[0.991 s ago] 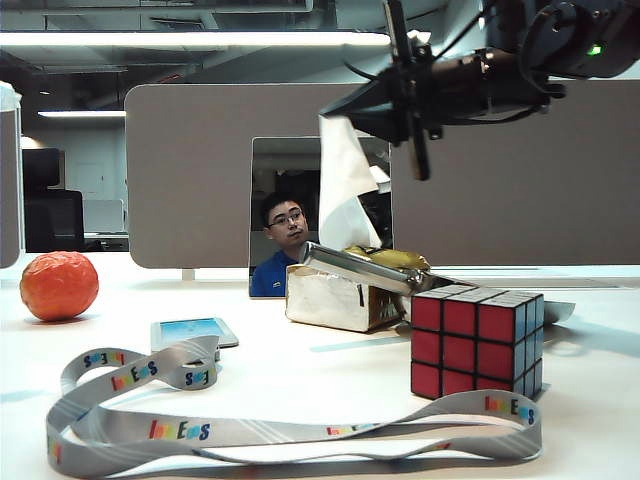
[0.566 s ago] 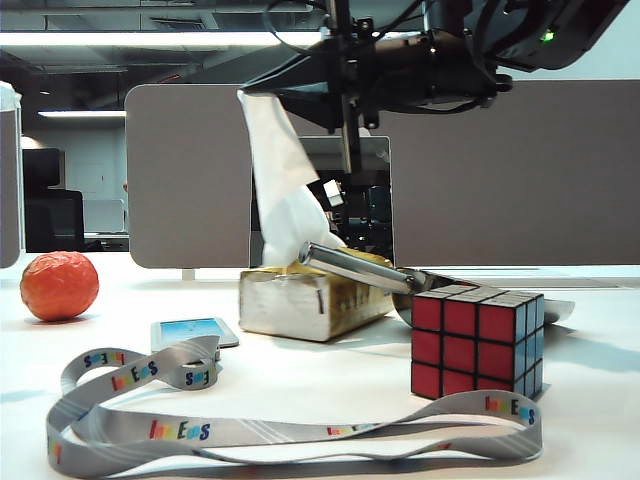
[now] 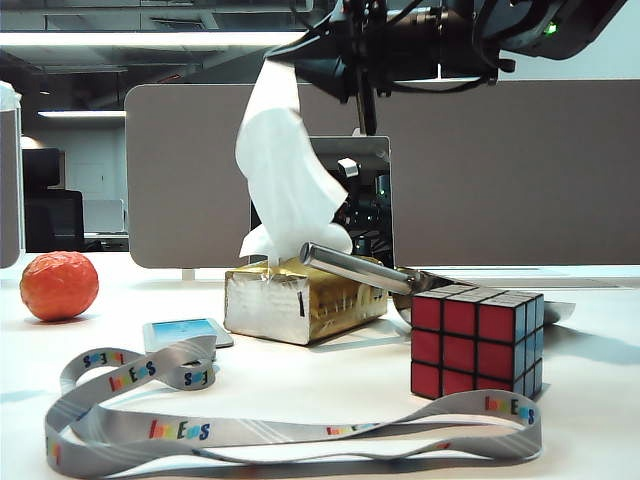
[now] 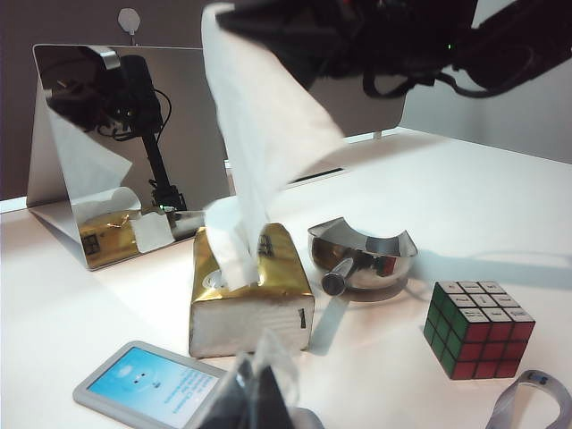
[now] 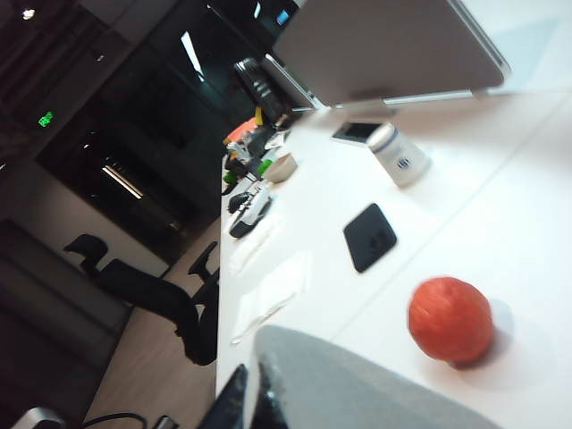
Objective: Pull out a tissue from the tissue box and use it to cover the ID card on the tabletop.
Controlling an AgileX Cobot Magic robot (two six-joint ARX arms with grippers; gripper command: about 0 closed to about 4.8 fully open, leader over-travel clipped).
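1. The right gripper (image 3: 300, 62), at the exterior view's top centre, is pinched on the tissue (image 3: 285, 170), lifting it clear of the box (image 3: 300, 300); its lower end is still in the slot.
2. The card (image 3: 185, 331) lies face-up, lower left of the box, partly hidden by the lanyard.
3. The left gripper (image 4: 259, 393), at its wrist view's bottom edge: it is shut.

low tabletop view, wrist views above

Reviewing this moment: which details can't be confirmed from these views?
- Right gripper: exterior view, dark fingers merge, so the pinch on the tissue is unclear.
- ID card: exterior view, lanyard overlaps it; print too small.
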